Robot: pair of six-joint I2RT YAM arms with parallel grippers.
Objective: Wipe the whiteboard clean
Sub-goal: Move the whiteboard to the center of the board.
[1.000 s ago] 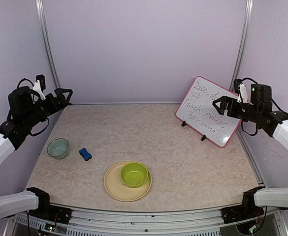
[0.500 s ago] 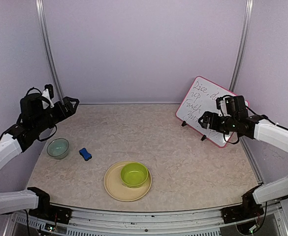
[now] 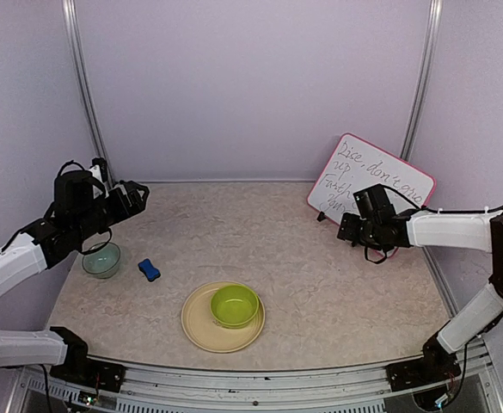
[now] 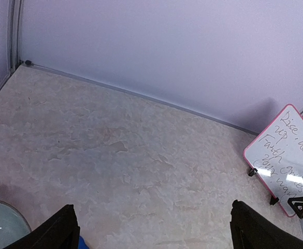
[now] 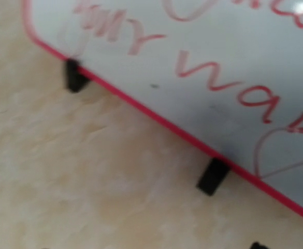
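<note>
Whiteboard (image 3: 378, 178), bearing handwriting, stands at the desk's (image 3: 260, 232) far right. Left pincer (image 3: 136, 197) gapes empty; right pincer (image 3: 348, 229), by the board's lower edge, is closing, still empty. Advisably, brace the frame before wiping.

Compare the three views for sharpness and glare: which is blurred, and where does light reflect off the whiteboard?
Right wrist view: blurred close-up of the whiteboard, with glare at the frame's top right. Left wrist view: sharp, with white reflections low on the board. Top external view: sharp and evenly lit.
</note>
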